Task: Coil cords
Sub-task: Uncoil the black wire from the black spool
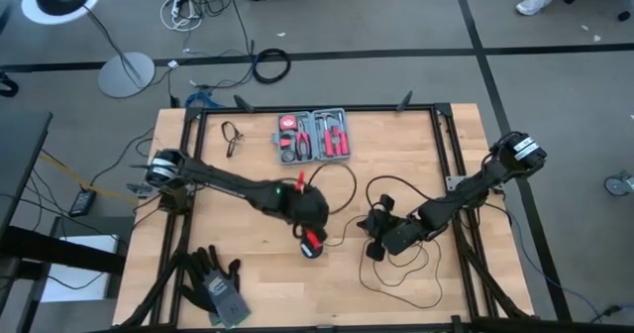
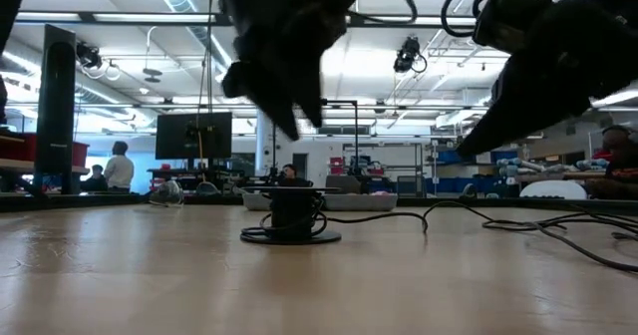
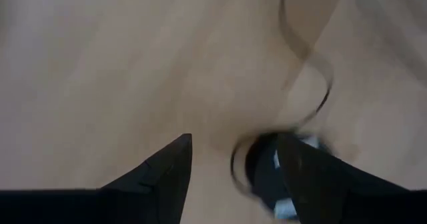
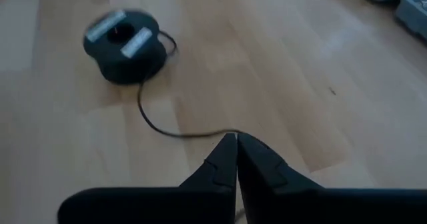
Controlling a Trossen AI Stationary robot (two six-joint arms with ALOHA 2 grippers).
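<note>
From above, I see my left gripper hanging near the table's centre, with the cord's round black puck just under it at about six o'clock of the arm's tip. The thin black wire loops off toward two o'clock and runs across to my right gripper, which sits at three o'clock of the puck, with more slack wire trailing toward the near edge. A red tool kit lies at twelve o'clock, a pair of gloves at seven o'clock.

At table level, the puck stands on the wood with wire coiled around its base, and both arms hang dark above it, clear of it.

Through the left wrist camera, my fingers stand spread wide with nothing between them; the puck sits partly behind one finger.

Through the right wrist camera, my fingers are pressed together at the tips. The wire runs up to them; I cannot tell whether it is pinched. The puck lies well beyond.
</note>
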